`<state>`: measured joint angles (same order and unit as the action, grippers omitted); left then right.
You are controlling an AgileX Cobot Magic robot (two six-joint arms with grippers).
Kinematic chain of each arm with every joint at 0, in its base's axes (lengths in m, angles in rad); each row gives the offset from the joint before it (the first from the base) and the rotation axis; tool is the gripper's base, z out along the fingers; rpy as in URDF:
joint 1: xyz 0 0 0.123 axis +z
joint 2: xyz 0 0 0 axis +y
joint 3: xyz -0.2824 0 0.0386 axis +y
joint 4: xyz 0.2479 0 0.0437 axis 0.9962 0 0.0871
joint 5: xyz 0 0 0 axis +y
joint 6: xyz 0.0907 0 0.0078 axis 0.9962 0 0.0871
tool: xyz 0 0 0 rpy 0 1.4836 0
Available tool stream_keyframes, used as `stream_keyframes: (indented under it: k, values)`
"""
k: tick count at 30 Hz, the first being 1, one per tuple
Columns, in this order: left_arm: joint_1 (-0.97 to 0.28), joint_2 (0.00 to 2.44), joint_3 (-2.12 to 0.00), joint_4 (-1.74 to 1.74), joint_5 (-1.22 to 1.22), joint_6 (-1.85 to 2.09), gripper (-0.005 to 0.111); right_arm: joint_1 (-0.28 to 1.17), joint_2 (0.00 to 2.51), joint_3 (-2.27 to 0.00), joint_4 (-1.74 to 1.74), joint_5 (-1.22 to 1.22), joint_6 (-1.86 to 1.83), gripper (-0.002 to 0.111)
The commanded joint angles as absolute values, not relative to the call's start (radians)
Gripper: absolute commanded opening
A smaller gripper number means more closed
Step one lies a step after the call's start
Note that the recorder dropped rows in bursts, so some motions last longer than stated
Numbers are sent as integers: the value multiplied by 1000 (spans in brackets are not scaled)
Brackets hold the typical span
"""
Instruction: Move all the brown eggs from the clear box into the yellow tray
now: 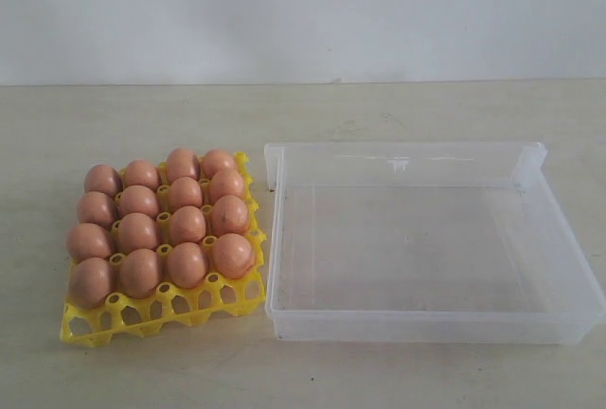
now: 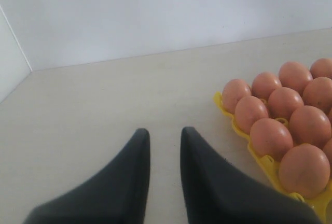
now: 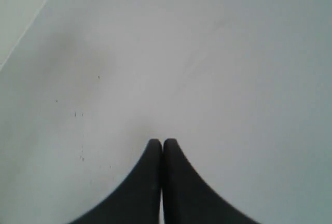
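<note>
Several brown eggs [image 1: 163, 229] fill the yellow tray [image 1: 161, 316] at the left of the exterior view, with one front row of cups bare. The clear box [image 1: 431, 324] stands to its right and holds no eggs. Neither arm shows in the exterior view. In the left wrist view my left gripper [image 2: 165, 133] is open over bare table, nothing between its dark fingers [image 2: 136, 151], with the brown eggs [image 2: 270, 136] and the yellow tray [image 2: 259, 156] off to one side. My right gripper [image 3: 162, 142] is shut and empty, facing a pale blank surface.
The tray and box rest on a beige table [image 1: 303, 371] that runs back to a white wall [image 1: 303, 11]. In the left wrist view a corner where two walls [image 2: 21, 53] meet the table shows.
</note>
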<state>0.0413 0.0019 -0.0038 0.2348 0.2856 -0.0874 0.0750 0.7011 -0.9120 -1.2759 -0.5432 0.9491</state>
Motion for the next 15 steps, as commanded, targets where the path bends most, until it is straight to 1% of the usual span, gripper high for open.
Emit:
stream_keyframes:
  k: [1, 10, 13, 15]
  values:
    - [36, 0, 0, 233, 284, -89, 22, -10, 595, -827, -1387, -538, 1120, 0]
    - [36, 0, 0, 233, 284, -89, 22, 0, 193, -648, -1427, -253, 1120, 0]
    - [36, 0, 0, 233, 284, -89, 22, 0, 101, -591, -1427, -231, 1126, 0]
    - [36, 0, 0, 233, 284, -89, 22, 0, 85, -556, -1425, -231, 1127, 0]
